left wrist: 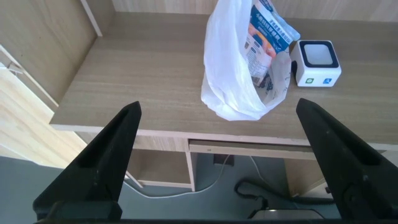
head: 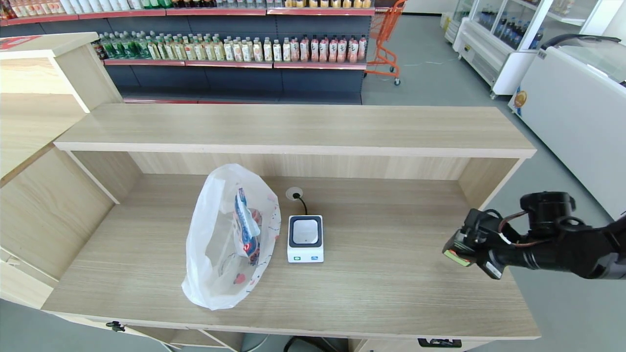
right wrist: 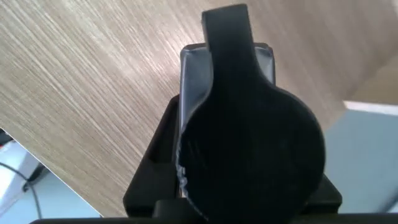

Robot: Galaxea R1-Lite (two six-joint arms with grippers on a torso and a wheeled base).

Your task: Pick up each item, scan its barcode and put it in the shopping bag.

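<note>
The right arm is held out over the right end of the counter point(head: 391, 283), its forearm roughly level. The right gripper point(head: 457, 250) is pointed inward along the counter and raised off the wood. Its fingers point(right wrist: 225, 25) are seen drawn together on a thin silvery pack point(right wrist: 194, 68), whose green and orange face point(head: 456, 257) is shown at the gripper's tip. The grip itself is largely hidden by the gripper's black body.

The left gripper point(left wrist: 217, 109) is held off the near edge of the counter. Its two black fingers point(left wrist: 118, 143) are spread wide apart and nothing is held between them.

Ahead of the left gripper, the shopping bag point(left wrist: 227, 87) is seen standing on the counter with its mouth gaping open. It is of thin white plastic. A blue, white and red packet point(left wrist: 264, 37) is lodged inside it, tilted, with its top edge at the mouth.

The scanner point(head: 305, 238), a small white box with a dark-framed window on top, is set just beside the bag point(head: 200, 230), on the side nearer the right gripper. It is well apart from that gripper. A black cable point(head: 302, 204) is run from the scanner to a round port point(head: 294, 193) in the counter behind it.
</note>
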